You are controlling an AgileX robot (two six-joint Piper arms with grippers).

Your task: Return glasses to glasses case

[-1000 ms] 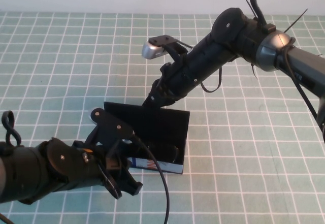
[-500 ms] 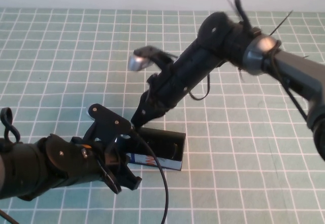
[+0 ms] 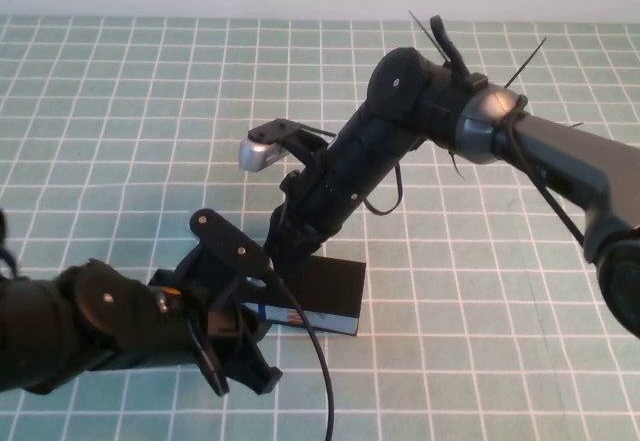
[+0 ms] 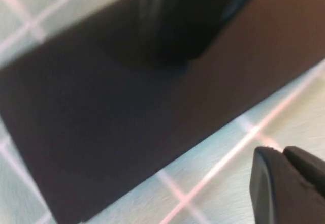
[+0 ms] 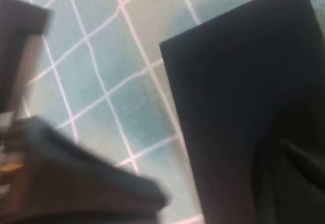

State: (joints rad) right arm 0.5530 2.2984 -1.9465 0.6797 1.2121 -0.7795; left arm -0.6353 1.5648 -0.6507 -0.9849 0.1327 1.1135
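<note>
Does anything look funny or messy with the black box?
Nothing looks spilled or broken. The glasses case sits on the checked tablecloth with its lid down. The right claw, shut, presses on the lid's top. The left claw hovers by the case's front. The glasses aren't visible.

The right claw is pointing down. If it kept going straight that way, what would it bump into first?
Probably the glasses case. The right claw is shut and points down at the case's black lid, seemingly touching or almost touching it. The left claw sits at the case's near left end.
</note>
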